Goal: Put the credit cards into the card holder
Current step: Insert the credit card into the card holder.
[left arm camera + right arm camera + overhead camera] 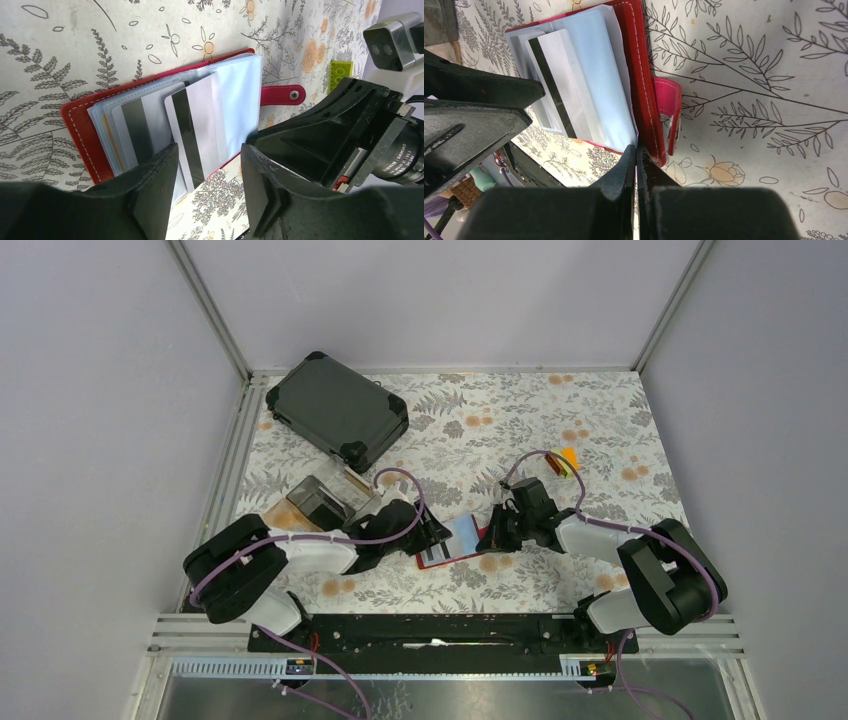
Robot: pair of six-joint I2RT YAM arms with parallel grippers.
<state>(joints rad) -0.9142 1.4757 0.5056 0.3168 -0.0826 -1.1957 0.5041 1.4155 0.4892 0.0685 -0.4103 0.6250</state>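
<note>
The only lettering in view is a short curved line of small white capitals on the black lens ring (pixel 401 161) at the right edge of the left wrist view. It is too small and skewed to read with certainty. The credit cards (pixel 200 120) in the red card holder (pixel 80 132) show plain backs with dark magnetic stripes and no legible print.

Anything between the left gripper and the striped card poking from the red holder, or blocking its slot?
Nothing visible. The striped card sits partly inside a sleeve of the card holder, its free end between the open jaws of the left gripper. The right gripper pinches a sleeve corner, off the card's path.
</note>
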